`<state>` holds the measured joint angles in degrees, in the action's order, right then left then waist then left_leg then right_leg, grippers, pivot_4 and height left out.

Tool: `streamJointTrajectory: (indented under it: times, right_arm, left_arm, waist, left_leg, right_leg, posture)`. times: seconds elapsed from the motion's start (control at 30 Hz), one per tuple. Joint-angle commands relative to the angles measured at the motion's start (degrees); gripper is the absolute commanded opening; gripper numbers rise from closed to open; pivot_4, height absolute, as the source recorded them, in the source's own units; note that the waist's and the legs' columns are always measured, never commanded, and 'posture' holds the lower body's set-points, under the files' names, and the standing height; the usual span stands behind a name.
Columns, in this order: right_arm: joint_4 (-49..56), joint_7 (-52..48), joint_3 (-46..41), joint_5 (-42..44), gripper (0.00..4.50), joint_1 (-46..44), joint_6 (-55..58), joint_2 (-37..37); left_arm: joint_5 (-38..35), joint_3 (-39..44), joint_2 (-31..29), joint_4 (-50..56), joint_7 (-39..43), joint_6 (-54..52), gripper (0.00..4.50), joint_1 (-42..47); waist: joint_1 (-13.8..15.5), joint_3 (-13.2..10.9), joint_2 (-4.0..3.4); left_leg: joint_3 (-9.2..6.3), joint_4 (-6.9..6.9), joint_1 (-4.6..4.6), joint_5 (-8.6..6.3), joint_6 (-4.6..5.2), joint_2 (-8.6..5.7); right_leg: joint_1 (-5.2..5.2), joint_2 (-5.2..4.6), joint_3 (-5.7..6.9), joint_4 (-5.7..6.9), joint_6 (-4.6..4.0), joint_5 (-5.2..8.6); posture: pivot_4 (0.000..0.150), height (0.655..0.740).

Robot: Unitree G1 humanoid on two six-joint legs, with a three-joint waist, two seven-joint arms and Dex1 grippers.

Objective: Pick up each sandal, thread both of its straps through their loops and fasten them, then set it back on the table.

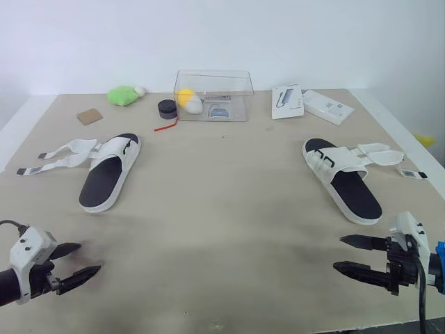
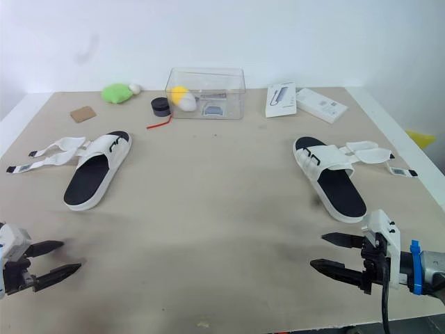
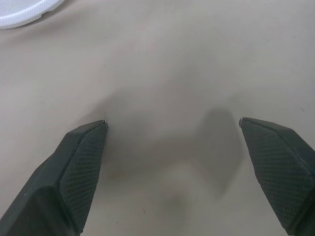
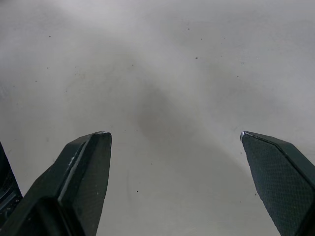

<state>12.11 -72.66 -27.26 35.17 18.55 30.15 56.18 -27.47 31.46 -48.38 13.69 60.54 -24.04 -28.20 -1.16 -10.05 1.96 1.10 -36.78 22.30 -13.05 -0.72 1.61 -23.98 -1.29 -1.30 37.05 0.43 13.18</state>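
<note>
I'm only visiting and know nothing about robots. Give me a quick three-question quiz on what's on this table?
1. True or false: the straps of the left sandal lie unfastened.
2. Where is the clear box? A on the left sandal; B at the far side of the table; C on the floor.
3. Fill in: the left end effector and right end effector are both ____, holding nothing.
Key: 1 true; 2 B; 3 open.

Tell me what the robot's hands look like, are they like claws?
A bit! The left gripper and the right gripper each have two black pointed fingers with a bumpy criss-cross pattern. Behind the fingers sits a white block. A black cable trails from the right one, which also wears a blue clip.
</note>
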Motion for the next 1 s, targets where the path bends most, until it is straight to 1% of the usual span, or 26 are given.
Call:
streamJointTrajectory:
  times: [0.03, 0.17, 0.6, 0.7, 0.77, 0.87, 0.93, 1.0]
  right_arm:
    - [0.29, -0.26, -0.62, 0.34, 4.50, -0.53, -0.04, 0.02]
    - [-0.22, -0.45, -0.11, 0.70, 4.50, -1.15, 1.87, 1.01]
    - [0.17, -0.31, -0.32, 1.03, 4.50, -2.30, 3.14, 0.55]
    - [0.86, -0.33, -0.40, 2.00, 4.50, -3.09, 3.75, 0.45]
    - [1.58, -0.02, -1.36, 4.83, 4.50, -4.62, 6.00, 0.08]
    - [1.72, 2.23, -2.97, 10.49, 4.50, -9.35, 10.74, -0.40]
    - [0.97, 5.33, -3.57, 13.51, 4.50, -14.18, 13.23, -1.07]
    - [0.08, 9.73, -3.60, 14.54, 4.50, -19.35, 14.24, -2.22]
  left_arm:
    - [-1.17, 1.43, -0.54, 0.00, 0.48, -1.30, 4.45, 0.16]
    - [-2.96, 1.18, -0.50, 0.47, 0.40, -3.28, 4.45, 1.90]
    - [-2.95, 1.59, -1.09, 1.15, 1.06, -4.58, 4.45, 1.59]
    - [-3.24, 1.58, -1.19, 1.80, 1.00, -5.15, 4.45, 1.77]
    - [-4.13, 1.68, -1.05, 2.53, 0.87, -5.98, 4.45, 2.32]
    - [-9.09, 1.66, -0.27, 5.99, -1.26, -9.96, 4.45, 6.41]
    - [-13.52, 0.06, 0.45, 9.41, -4.08, -13.68, 4.45, 11.49]
    - [-16.57, -3.07, 1.72, 11.52, -7.48, -16.46, 4.45, 18.01]
  waist:
    - [0.00, 0.00, 0.00]
    - [0.00, 0.00, 0.00]
    - [0.01, 0.01, 0.01]
    - [0.01, 0.01, 0.01]
    - [0.00, 0.01, 0.01]
    - [0.00, -0.01, 0.02]
    - [0.03, -0.02, 0.03]
    - [0.10, -0.04, -0.01]
  left_leg:
    - [0.00, 0.00, 0.00, 0.00, 0.00, 0.00]
    - [-0.01, -0.01, 0.00, 0.00, 0.00, 0.00]
    - [0.01, -0.01, 0.01, 0.00, 0.00, 0.00]
    - [0.01, -0.01, 0.01, 0.00, 0.00, -0.01]
    - [0.01, -0.01, 0.00, 0.00, 0.00, 0.00]
    - [0.00, -0.01, 0.01, 0.00, 0.00, 0.00]
    - [-0.02, -0.09, 0.03, 0.00, 0.00, 0.00]
    - [-0.08, -0.24, 0.06, 0.00, 0.01, 0.00]
  right_leg:
    - [0.00, 0.00, 0.00, 0.00, 0.00, 0.00]
    - [0.00, 0.00, 0.00, 0.00, 0.01, 0.00]
    - [0.00, 0.00, -0.01, 0.00, 0.01, -0.01]
    - [0.00, 0.00, -0.02, 0.00, 0.01, -0.01]
    - [0.00, 0.00, -0.02, 0.00, 0.01, -0.01]
    - [0.00, 0.01, -0.02, 0.01, 0.02, -0.01]
    - [0.01, 0.01, -0.01, 0.03, 0.05, -0.06]
    - [0.08, 0.03, 0.00, 0.05, 0.10, -0.13]
  posture:
    - [0.150, 0.7400]
    - [0.150, 0.7400]
    - [0.150, 0.7400]
    - [0.150, 0.7400]
    - [0.150, 0.7400]
    - [0.150, 0.7400]
    - [0.150, 0.7400]
    - [0.150, 0.7400]
